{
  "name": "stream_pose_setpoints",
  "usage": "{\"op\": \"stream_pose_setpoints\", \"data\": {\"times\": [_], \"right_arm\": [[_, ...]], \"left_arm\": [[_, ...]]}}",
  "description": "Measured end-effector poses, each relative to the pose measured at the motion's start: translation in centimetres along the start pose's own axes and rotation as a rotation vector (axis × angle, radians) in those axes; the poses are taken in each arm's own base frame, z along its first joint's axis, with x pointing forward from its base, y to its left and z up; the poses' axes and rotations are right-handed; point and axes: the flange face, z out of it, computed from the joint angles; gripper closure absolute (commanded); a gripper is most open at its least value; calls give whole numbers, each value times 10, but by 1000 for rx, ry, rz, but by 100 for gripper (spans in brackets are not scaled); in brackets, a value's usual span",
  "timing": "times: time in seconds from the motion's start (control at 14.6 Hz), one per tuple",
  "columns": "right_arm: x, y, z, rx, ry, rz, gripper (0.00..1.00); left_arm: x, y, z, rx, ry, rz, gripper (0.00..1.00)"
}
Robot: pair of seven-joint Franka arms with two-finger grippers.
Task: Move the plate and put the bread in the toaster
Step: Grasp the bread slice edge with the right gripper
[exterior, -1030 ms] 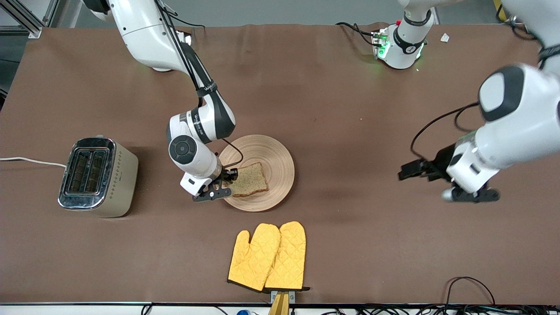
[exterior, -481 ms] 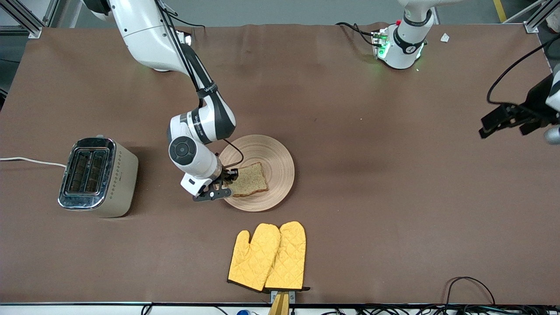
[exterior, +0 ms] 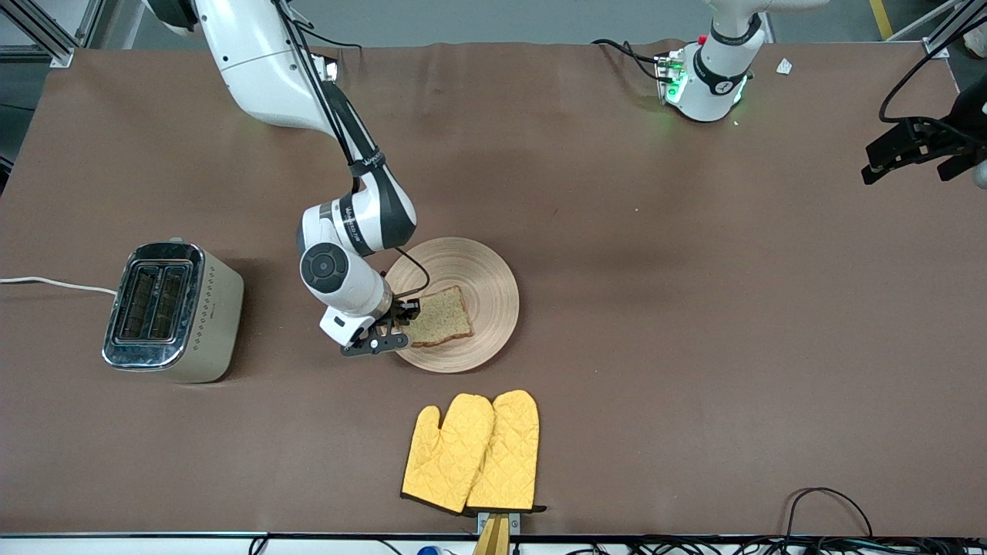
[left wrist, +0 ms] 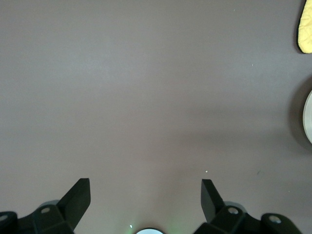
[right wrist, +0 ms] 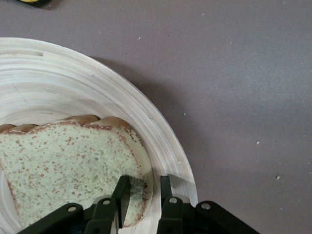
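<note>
The right gripper (exterior: 395, 327) is down at the edge of the plate (exterior: 470, 270), on the side toward the toaster (exterior: 171, 311). Its two fingers (right wrist: 122, 195) straddle the crust of the bread (exterior: 439, 316), one over the slice and one against its edge. The gap between them is narrow, but whether they already press the bread cannot be told.

The bread lies flat on the plate, on the part nearer the front camera. The plate rests on the table (exterior: 617, 347) near its middle. The toaster stands upright toward the right arm's end of the table, well apart from the plate, its two slots facing up and a white cord (exterior: 54, 283) running off from it.

A pair of yellow mitts (exterior: 472, 453) lies nearer the front camera than the plate.

The left gripper (left wrist: 146, 200) hangs high over bare table at the left arm's end, its fingers spread wide and holding nothing.
</note>
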Motion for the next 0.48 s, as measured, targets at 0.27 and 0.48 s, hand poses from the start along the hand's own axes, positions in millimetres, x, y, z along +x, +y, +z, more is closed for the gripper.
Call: {"op": "stream_pose_setpoints", "data": {"times": [0.27, 0.48], "right_arm": [[0, 0, 0, 0, 0, 0, 71], [0, 0, 0, 0, 0, 0, 75]], "left_arm": [[1, 1, 6, 1, -13, 3, 0], [1, 5, 7, 2, -16, 9, 0]]}}
